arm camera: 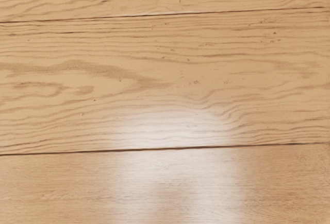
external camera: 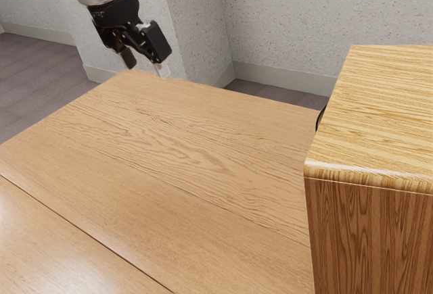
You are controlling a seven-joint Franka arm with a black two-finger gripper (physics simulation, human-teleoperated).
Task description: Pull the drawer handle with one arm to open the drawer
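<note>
Gripper (external camera: 146, 68) hangs high over table (external camera: 169, 165), far side, fingers spread, nothing between them. Wooden cabinet (external camera: 379, 145) well apart, at exterior view's right. Wrist view: table planks, glare patch.

Bare simulated room, home-like.
Speckled plaster walls (external camera: 304, 10) with pale skirting (external camera: 284, 74), a grey plank floor (external camera: 34, 71), a wide wood-grain table (external camera: 169, 159) and a matching cabinet (external camera: 379, 138).

A desk (external camera: 169, 165) of pale, oak-grained boards filled the lower left and centre of the exterior frame, with one seam running diagonally. A wooden cabinet (external camera: 379, 145) stood on it at the frame's right edge. Its surface looked glossy.
</note>
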